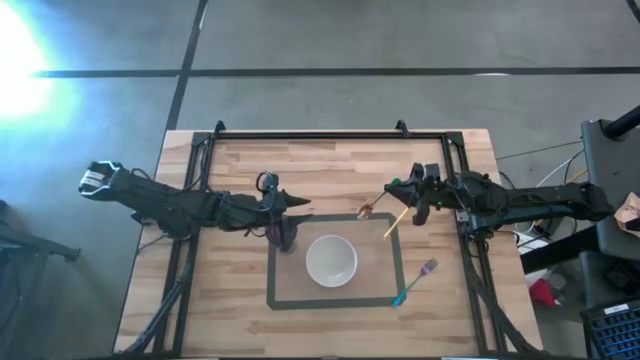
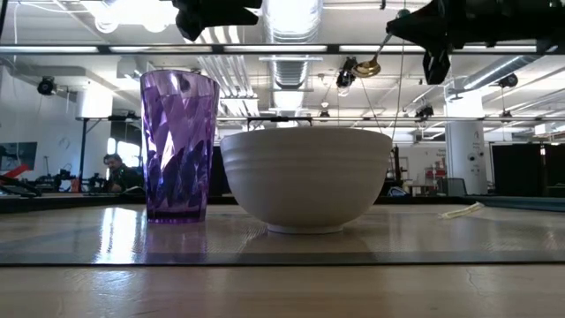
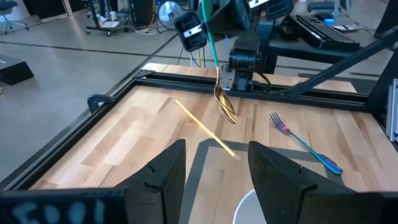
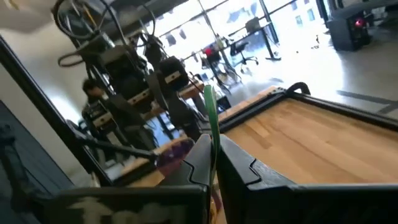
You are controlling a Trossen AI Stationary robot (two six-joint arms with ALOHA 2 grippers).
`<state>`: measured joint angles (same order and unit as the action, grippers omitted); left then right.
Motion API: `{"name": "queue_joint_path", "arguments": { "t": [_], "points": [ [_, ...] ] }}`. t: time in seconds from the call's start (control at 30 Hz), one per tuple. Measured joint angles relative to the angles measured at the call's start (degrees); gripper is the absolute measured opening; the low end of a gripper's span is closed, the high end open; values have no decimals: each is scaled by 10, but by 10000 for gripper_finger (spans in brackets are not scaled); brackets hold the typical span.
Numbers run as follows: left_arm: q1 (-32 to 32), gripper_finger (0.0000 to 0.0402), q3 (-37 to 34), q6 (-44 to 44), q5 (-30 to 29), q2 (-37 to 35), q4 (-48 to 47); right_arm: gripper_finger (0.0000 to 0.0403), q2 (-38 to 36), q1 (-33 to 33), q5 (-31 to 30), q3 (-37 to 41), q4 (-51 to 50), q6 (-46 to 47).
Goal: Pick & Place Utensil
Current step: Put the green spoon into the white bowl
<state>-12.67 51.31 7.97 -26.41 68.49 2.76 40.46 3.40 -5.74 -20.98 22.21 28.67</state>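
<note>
One spoon [image 3: 224, 102] with a green handle hangs bowl-down below the right gripper [image 1: 412, 197], whose fingers pinch the handle high up. Judged light, rigid, slippery; a grip nearer mid-handle would swing less. Left gripper [image 3: 211, 177] waits, fingers spread.

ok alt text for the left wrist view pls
The right arm's tool holds a gold spoon with a green handle above the wooden table, bowl end hanging down. A yellow chopstick and a fork with a blue handle lie on the table. The left tool's fingers, spread open, frame the foreground.
</note>
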Motion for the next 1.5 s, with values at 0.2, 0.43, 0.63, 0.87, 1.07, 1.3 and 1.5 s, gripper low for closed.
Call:
{"name": "queue_joint_path", "arguments": {
  "t": [0.2,0.43,0.63,0.87,1.07,1.3,1.5],
  "points": [
    [0,167,0,0,0,0,-4,8,22,-2,0,68,125,56],
    [0,167,0,-5,0,0,-6,8,80,-33,-18,113,242,98],
    [0,167,0,-5,0,0,-8,8,156,-87,-80,103,275,100],
    [0,167,0,-5,0,0,-10,8,245,-122,-110,59,284,97],
    [0,167,0,-1,0,0,-14,8,325,-127,-110,16,282,84],
    [0,167,0,10,1,0,-23,8,400,-127,-85,-27,282,76],
    [0,167,0,10,1,0,-25,8,431,-127,-73,-47,281,63]
  ]
}}
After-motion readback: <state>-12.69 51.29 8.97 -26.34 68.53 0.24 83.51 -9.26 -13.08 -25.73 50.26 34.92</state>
